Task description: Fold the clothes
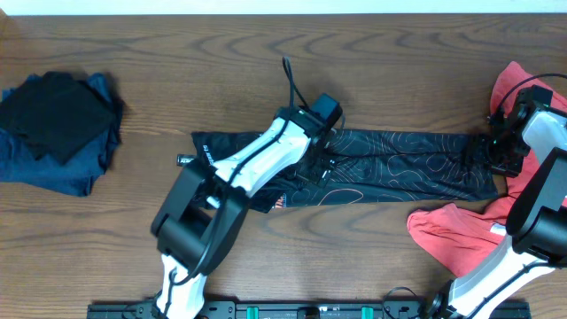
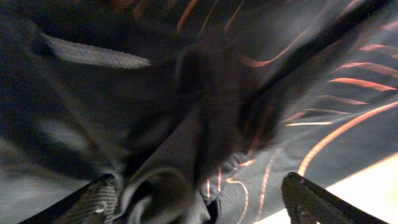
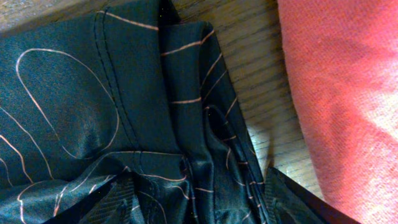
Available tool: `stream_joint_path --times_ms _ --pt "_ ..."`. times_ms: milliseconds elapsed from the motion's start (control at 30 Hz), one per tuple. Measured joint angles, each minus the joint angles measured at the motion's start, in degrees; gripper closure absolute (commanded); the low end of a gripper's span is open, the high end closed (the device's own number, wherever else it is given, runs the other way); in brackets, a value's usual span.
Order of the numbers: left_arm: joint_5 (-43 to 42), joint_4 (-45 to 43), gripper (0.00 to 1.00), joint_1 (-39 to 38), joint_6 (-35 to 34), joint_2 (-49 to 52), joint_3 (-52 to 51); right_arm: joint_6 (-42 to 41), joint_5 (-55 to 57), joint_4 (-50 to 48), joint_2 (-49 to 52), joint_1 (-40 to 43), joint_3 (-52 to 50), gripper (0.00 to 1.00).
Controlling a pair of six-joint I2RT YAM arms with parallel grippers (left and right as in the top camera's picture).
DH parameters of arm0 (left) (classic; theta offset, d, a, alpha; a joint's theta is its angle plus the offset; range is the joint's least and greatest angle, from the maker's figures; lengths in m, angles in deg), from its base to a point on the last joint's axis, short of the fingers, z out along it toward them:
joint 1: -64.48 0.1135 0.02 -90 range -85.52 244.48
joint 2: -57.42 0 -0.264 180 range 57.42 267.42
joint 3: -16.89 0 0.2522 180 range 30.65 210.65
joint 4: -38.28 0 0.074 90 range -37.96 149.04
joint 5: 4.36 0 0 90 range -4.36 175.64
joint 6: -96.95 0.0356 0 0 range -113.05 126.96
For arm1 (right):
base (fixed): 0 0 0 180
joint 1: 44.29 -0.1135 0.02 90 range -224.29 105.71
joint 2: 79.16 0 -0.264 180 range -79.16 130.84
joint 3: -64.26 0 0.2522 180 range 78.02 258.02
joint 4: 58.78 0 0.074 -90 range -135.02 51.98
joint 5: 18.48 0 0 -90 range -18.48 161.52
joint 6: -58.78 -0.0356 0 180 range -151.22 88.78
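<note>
The black jersey (image 1: 399, 168) with thin orange contour lines lies stretched in a long band across the middle of the table. My left gripper (image 1: 321, 152) hovers over its middle. In the left wrist view the left gripper (image 2: 202, 200) stands open, and a bunched fold of jersey (image 2: 186, 124) rises between the wide-apart fingers. My right gripper (image 1: 493, 151) is at the jersey's right end. Seen from the right wrist, the right gripper (image 3: 202, 202) is open, straddling the jersey's folded hem (image 3: 205, 124). A coral-red shirt (image 1: 454, 237) lies crumpled at the right.
A pile of dark blue and black clothes (image 1: 55, 124) sits at the table's left end. More coral-red cloth (image 3: 342, 93) lies just right of the right gripper, behind that arm. Bare wooden table (image 1: 177, 53) runs along the back.
</note>
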Motion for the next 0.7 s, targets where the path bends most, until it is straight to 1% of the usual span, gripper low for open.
stream_joint_path --times_ms 67,200,400,467,500,533,567,600,633,700 --pt "0.8 -1.9 0.01 0.0 0.6 -2.3 0.1 0.0 0.0 0.0 0.0 0.0 0.0 0.33" --pt "2.2 -5.0 0.0 0.0 0.9 -5.9 1.3 0.0 0.0 -0.1 0.0 0.0 0.0 0.33" --pt "2.7 -4.9 0.04 -0.1 0.0 -5.7 1.3 0.0 0.0 -0.1 0.0 0.0 0.0 0.33" --pt "2.8 -5.1 0.08 -0.1 -0.3 -5.2 1.0 0.0 0.0 -0.1 0.0 0.0 0.0 0.33" --pt "2.8 -5.4 0.16 -0.1 -0.5 -4.9 1.0 0.0 0.0 -0.1 0.0 0.0 0.0 0.33" --pt "2.7 -5.9 0.37 -0.1 -0.8 -4.4 1.0 0.0 0.0 -0.1 0.0 0.0 0.0 0.33" --pt "2.8 -6.6 0.62 -0.1 -0.8 -3.9 1.0 0.0 0.0 -0.1 0.0 0.0 0.0 0.33" --pt "2.8 -7.0 0.71 -0.1 -0.6 -3.4 1.0 0.0 0.0 -0.1 0.0 0.0 0.0 0.33" --pt "2.8 -7.3 0.72 -0.1 -0.6 -2.7 1.0 0.0 0.0 -0.1 0.0 0.0 0.0 0.33" --pt "2.8 -7.7 0.7 -0.1 -0.6 -1.7 0.9 0.0 0.0 -0.1 0.0 0.0 0.0 0.33"
